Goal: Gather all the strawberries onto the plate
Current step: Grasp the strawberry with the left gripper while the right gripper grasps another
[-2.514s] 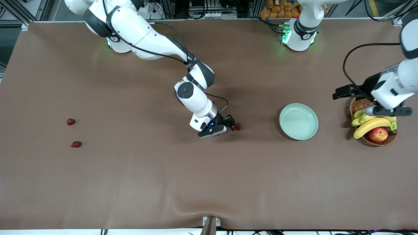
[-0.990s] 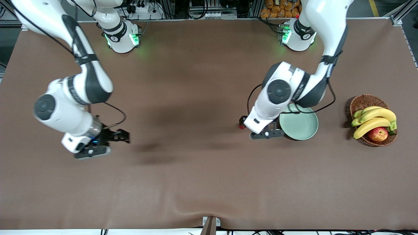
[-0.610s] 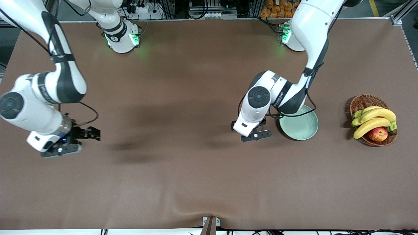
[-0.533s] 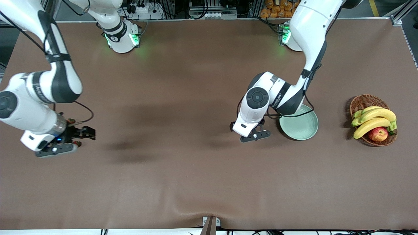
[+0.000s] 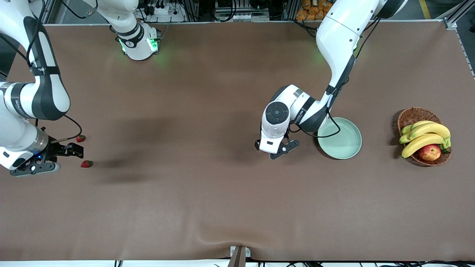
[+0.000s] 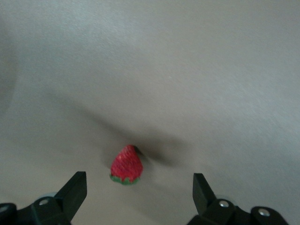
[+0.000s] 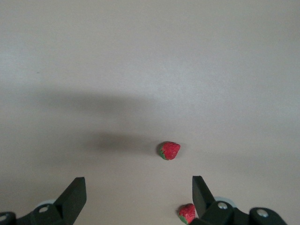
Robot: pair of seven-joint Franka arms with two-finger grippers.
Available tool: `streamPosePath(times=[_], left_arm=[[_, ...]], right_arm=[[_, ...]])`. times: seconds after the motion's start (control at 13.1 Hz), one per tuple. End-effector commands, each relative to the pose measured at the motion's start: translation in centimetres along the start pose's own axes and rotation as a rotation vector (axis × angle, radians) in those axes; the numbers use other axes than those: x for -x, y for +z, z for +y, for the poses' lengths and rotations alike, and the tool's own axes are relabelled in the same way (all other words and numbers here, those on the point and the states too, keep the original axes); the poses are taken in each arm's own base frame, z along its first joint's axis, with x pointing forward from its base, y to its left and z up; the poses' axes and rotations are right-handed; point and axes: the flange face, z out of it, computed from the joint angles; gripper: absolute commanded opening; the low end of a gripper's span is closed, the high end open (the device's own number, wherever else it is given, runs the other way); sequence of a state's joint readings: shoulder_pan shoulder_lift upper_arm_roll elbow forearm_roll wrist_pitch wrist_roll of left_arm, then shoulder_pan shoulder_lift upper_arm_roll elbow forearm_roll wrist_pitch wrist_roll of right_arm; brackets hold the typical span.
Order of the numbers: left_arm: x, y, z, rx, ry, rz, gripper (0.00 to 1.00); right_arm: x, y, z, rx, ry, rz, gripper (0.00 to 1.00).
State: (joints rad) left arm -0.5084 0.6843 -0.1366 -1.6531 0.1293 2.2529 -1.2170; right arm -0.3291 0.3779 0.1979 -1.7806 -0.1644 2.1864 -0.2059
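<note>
- Strawberries number three, and none is in the plate, which sits bare toward the left arm's end of the worktop.
- We see two berries on the worktop near the right gripper, its jaws spread and empty.
- We see the third berry only from the left wrist, lying ahead of the left gripper, jaws apart; probably near the plate.
- All three pickups remain.

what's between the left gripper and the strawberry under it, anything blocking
Nothing visible. The left gripper hangs open over the strawberry, which lies alone on the bare table beside the plate.
</note>
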Motion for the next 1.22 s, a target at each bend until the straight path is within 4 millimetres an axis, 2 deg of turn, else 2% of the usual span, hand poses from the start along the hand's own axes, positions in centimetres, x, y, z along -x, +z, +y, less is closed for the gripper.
streamPosePath(times=[0.0,0.23,0.38,0.53,0.69,0.84,0.91,0.99,1.14], left_arm=[[-0.7,0.5,-0.7,-0.012,-0.032,0.015,0.96],[-0.7,1.6,-0.9,-0.027,-0.070,0.007,0.89],[-0.2,2.2,-0.8,-0.036,-0.073,0.003,0.82],[-0.5,2.8,-1.1,-0.043,-0.091,-0.002,0.78],[-0.5,2.6,-1.0,-0.041,-0.110,-0.001,0.57],[-1.3,2.0,-1.2,-0.030,-0.158,-0.006,0.10],[-2.6,2.1,-2.0,-0.031,-0.173,-0.005,0.03],[-3.1,1.9,-2.2,-0.030,-0.173,-0.005,0.00],[-4.9,0.8,-3.5,-0.030,-0.192,0.003,0.00]], right_arm=[[0.1,4.0,2.0,-0.002,0.024,0.003,1.00],[0.5,8.2,4.4,-0.023,0.063,0.008,1.00],[1.2,11.1,5.2,-0.047,0.086,-0.026,1.00],[0.9,13.8,5.1,-0.064,0.087,-0.050,1.00],[0.7,15.0,4.9,-0.074,0.090,-0.056,1.00],[0.9,15.7,4.9,-0.083,0.128,-0.066,1.00],[0.9,16.0,4.8,-0.083,0.145,-0.072,1.00],[0.9,16.2,4.6,-0.085,0.145,-0.074,1.00],[1.1,17.2,4.8,-0.089,0.149,-0.079,1.00]])
